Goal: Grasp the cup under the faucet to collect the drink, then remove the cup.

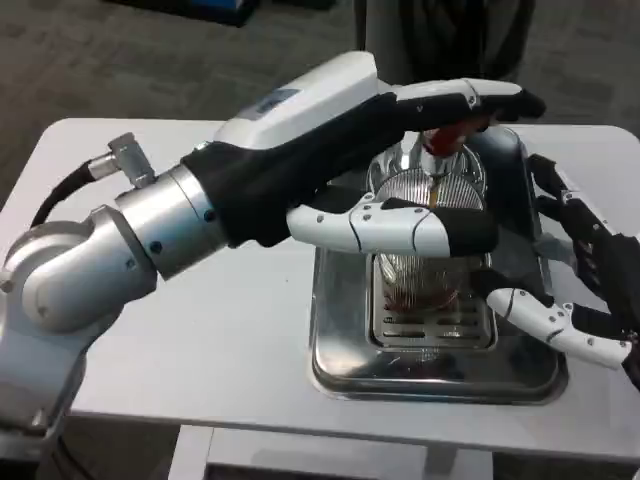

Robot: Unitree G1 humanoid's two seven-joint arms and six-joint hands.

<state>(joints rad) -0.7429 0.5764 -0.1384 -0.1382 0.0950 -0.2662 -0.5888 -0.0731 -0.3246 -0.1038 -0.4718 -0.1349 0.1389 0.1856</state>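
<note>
A clear cup (pixel 420 278) with a little reddish drink stands on the slotted drip grate (pixel 432 328) under the faucet (pixel 432 182), a shiny body with a red lever (pixel 452 136) on top. My left hand (pixel 400 160) reaches across from the left. Its fingers lie stretched over the red lever and its thumb spans the front of the cup, hiding the cup's middle. My right hand (pixel 565 285) is at the cup's right with fingers apart. Its thumb tip is close to the cup's side; its other fingers stay out by the tray's right edge.
Cup, grate and faucet sit in a steel tray (pixel 340 345) on the white table (pixel 200 330). The table's near edge runs just below the tray. Dark carpet lies beyond the far edge.
</note>
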